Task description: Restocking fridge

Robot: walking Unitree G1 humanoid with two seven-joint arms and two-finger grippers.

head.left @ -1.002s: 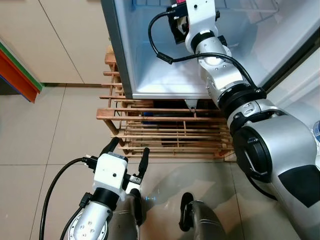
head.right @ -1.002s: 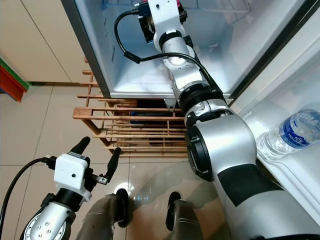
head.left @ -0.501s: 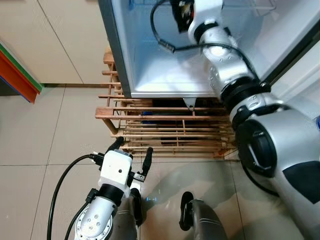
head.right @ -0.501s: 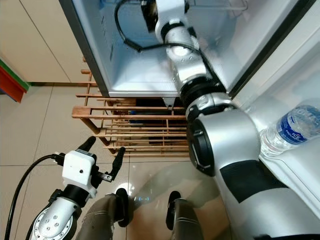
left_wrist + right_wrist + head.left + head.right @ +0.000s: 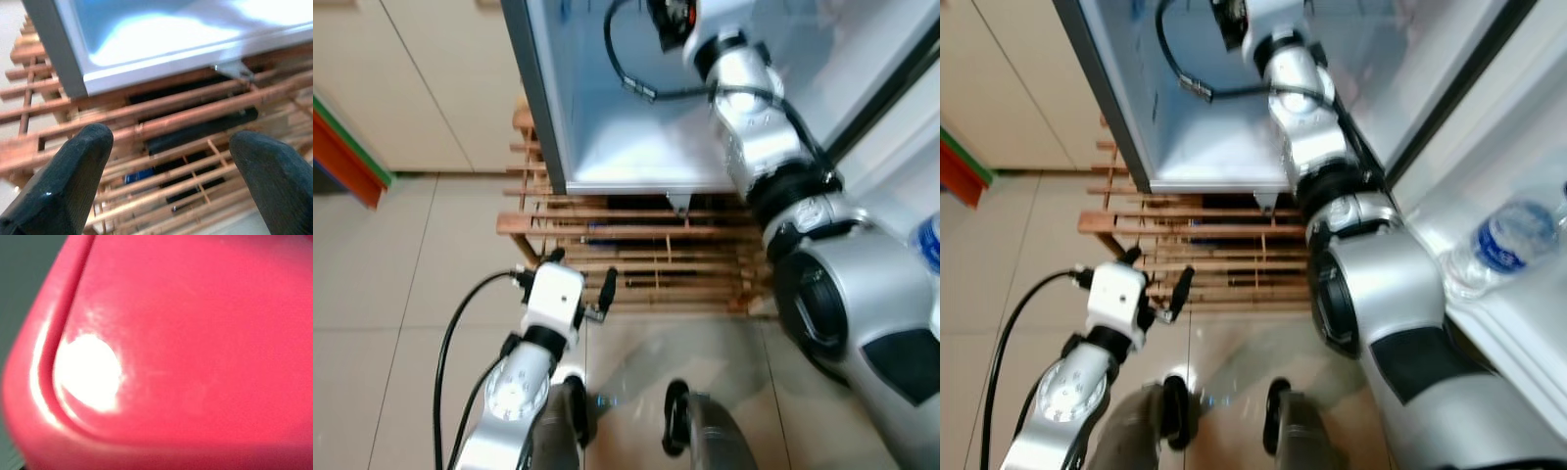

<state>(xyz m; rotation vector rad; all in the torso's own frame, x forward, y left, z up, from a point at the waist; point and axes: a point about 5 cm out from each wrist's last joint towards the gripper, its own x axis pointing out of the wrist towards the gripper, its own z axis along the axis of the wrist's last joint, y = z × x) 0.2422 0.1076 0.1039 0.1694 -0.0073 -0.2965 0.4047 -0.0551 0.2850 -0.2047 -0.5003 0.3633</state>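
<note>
The open fridge (image 5: 636,137) has a pale, lit inner compartment. My right arm (image 5: 754,127) reaches up into it, with the wrist (image 5: 674,15) at the top edge of the head view. In the right wrist view a glossy red surface (image 5: 186,342) sits very close to the camera. A water bottle (image 5: 1503,245) with a blue label lies in the white door shelf (image 5: 1528,323) on the right. My left gripper (image 5: 579,272) is open and holds nothing. It hovers low in front of the wooden rack (image 5: 646,245), and its black fingertips (image 5: 83,147) frame the slats.
The slatted wooden rack stands under the fridge with dark items (image 5: 195,129) inside it. A red and green edge (image 5: 347,152) sticks in at the far left. Beige cabinet fronts (image 5: 431,78) rise behind the tiled floor (image 5: 391,294). My feet (image 5: 680,441) show at the bottom.
My left arm has lowered a little and moved forward toward the wooden rack. The right arm has pushed further up into the fridge. The camera has shifted slightly.
</note>
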